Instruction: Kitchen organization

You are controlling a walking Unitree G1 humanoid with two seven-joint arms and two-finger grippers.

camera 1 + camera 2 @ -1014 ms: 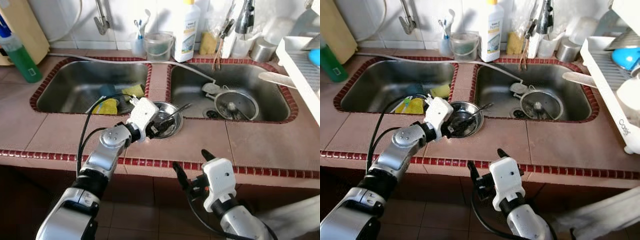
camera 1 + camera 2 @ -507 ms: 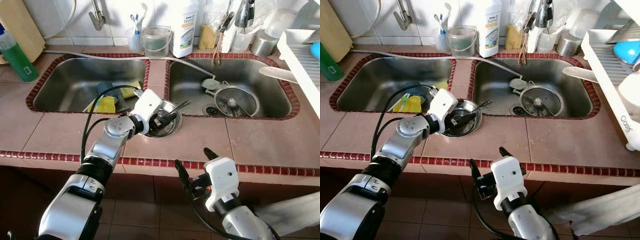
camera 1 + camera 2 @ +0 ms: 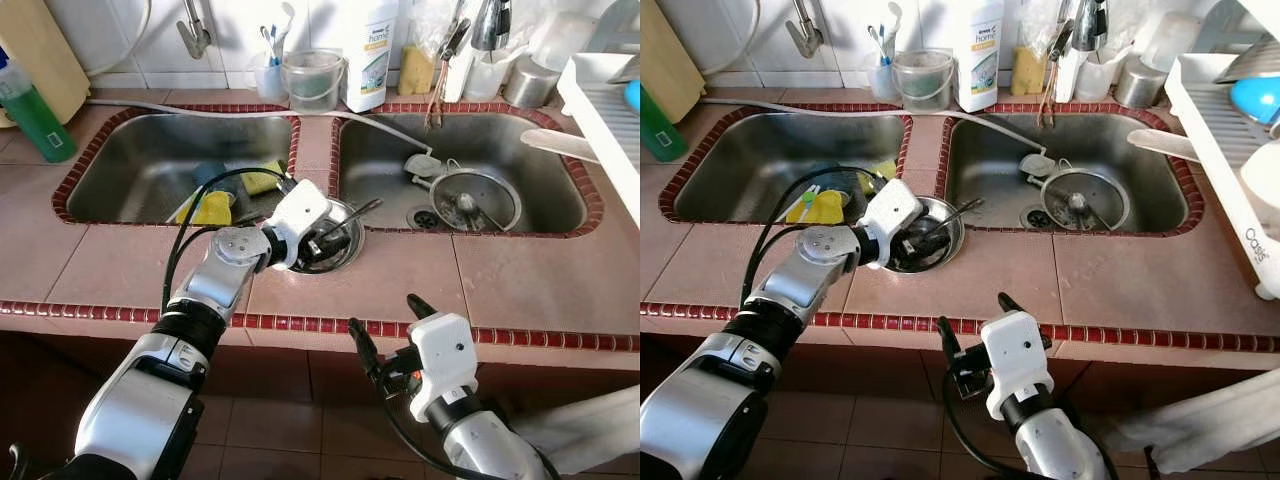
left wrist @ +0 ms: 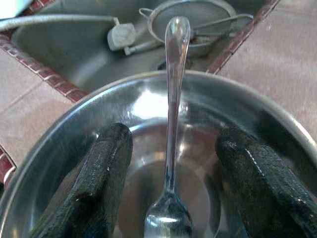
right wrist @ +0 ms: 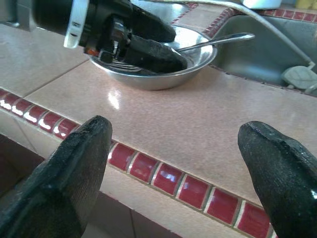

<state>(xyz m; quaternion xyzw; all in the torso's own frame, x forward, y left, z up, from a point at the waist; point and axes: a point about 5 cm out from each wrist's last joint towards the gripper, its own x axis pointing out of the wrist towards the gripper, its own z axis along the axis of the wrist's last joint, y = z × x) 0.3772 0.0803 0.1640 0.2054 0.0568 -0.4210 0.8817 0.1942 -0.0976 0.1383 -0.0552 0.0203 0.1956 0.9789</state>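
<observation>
Fork (image 4: pixel 168 218) and metal bowl (image 3: pixel 345 255) sat together on the tiled counter (image 3: pixel 400 280), in front of the strip between the two sinks, and the left gripper (image 4: pixel 173 163) was reaching down into that bowl. Its two black fingers (image 4: pixel 106 168) stood apart inside the bowl, one on each side of the fork and not visibly touching it; the fork's tines lay low in the bowl between the fingers, and its slim handle ran away from the gripper, up over the far rim toward the right sink (image 3: pixel 500 160). Beyond that rim, in the right sink, lay a round metal strainer (image 3: pixel 473 197) and a small white plug (image 3: pixel 422 166) on a hose. Behind the left gripper's wrist, the left sink (image 3: pixel 150 160) held a yellow sponge (image 3: pixel 212 208) and a dark blue item I could not identify. The right gripper (image 3: pixel 385 335) hung slightly above and in front of the counter's red-tiled edge (image 3: pixel 520 340), well apart from the bowl, with its fingers (image 5: pixel 74 168) spread wide and nothing between them; from its wrist view the bowl and the left gripper were ahead of it across a bare stretch of counter. Farther back than both grippers, along the wall, stood a white soap bottle (image 3: pixel 372 50), a clear plastic tub (image 3: pixel 312 80) and a cup of toothbrushes (image 3: pixel 268 70), and a green bottle (image 3: pixel 35 115) stood off to the left gripper's outer side.
</observation>
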